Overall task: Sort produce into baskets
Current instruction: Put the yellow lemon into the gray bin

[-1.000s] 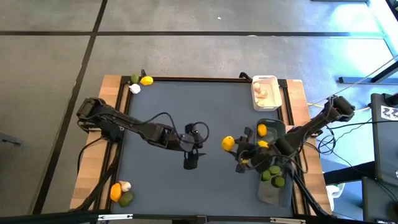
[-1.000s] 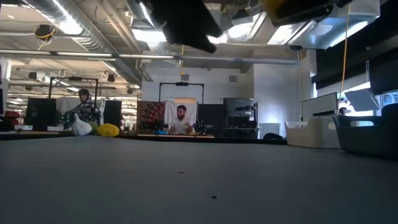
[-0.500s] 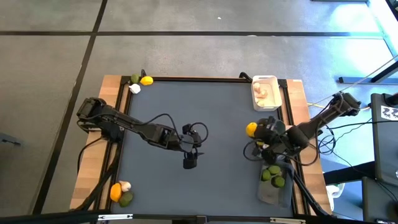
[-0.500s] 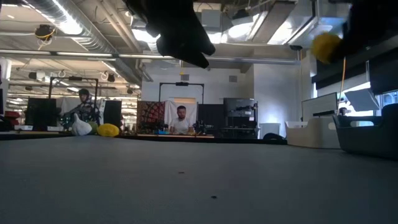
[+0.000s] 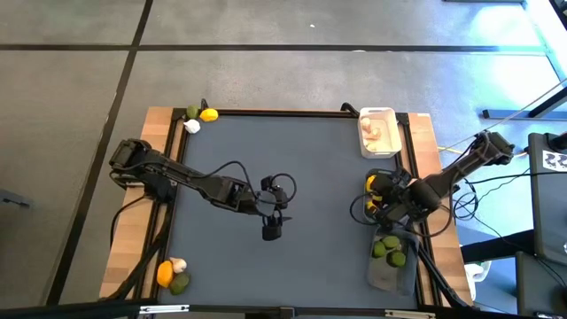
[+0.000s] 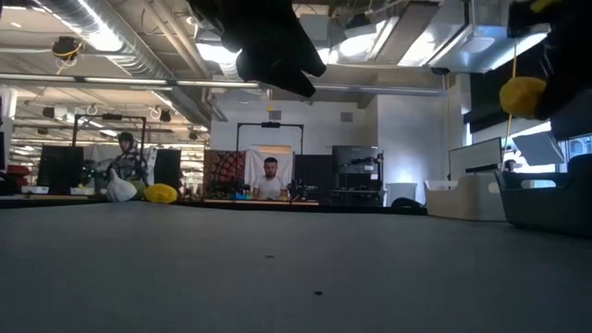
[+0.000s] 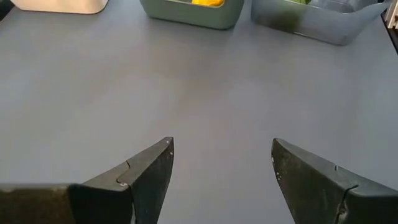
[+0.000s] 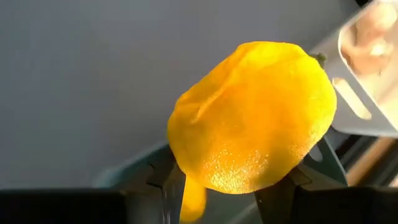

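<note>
Two grippers are in view. The right gripper [image 5: 379, 197] has its jaws partly closed on a lemon [image 8: 252, 118], which we see clamped between the fingers [image 8: 163, 177] in the right wrist view; in the high view it sits at the right of the frame, over the dark grey-green basket [image 5: 396, 180]. That basket already contains another lemon [image 7: 207, 2]. Above it in the frame lies the white basket [image 5: 377, 113] with pale garlic bulbs [image 5: 374, 133]; below it, the translucent grey basket [image 5: 387, 276] with limes [image 5: 390, 248].

The left gripper [image 5: 271, 229] hangs at frame centre above the bare grey table [image 5: 301, 151], jaws wide apart and holding nothing.

We note loose produce at the table's upper left corner [image 5: 198, 117] and at its lower left corner [image 5: 172, 275].
</note>
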### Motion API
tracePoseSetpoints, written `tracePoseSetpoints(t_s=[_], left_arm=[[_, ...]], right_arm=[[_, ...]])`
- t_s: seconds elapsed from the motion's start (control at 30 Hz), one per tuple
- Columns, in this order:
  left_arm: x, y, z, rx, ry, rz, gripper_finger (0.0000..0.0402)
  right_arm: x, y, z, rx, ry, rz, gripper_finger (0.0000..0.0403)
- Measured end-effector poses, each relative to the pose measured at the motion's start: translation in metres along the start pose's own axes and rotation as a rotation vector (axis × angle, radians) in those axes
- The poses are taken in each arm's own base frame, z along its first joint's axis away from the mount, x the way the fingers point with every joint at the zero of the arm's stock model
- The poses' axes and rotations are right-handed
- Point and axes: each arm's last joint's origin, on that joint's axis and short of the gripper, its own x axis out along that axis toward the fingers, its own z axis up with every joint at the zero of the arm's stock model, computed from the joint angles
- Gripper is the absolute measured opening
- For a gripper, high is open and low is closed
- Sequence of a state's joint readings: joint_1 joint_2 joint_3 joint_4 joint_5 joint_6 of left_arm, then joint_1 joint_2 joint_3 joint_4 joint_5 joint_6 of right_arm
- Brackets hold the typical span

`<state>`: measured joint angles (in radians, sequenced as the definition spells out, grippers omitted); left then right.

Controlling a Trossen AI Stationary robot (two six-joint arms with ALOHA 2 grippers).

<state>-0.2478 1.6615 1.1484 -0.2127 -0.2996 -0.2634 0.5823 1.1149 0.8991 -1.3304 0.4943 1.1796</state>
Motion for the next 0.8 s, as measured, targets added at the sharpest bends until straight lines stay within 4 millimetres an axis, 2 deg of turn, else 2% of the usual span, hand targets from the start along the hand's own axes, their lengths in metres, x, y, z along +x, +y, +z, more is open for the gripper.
tracePoseSetpoints(t_s=[0.3, 0.47, 0.8], left_arm=[[0.000, 0.000, 0.000, 0.009, 0.000, 0.000, 0.0265], [0.000, 0.000, 0.000, 0.012, 0.000, 0.001, 0.0265], [0.000, 0.000, 0.002, 0.007, -0.015, -0.002, 0.0265]], right_arm=[[0.033, -0.003, -0.025, 0.060, 0.151, -0.042, 0.0152], [0.043, -0.006, -0.033, 0.084, 0.184, -0.074, 0.0152], [0.050, -0.004, -0.035, 0.074, 0.171, -0.054, 0.0152]])
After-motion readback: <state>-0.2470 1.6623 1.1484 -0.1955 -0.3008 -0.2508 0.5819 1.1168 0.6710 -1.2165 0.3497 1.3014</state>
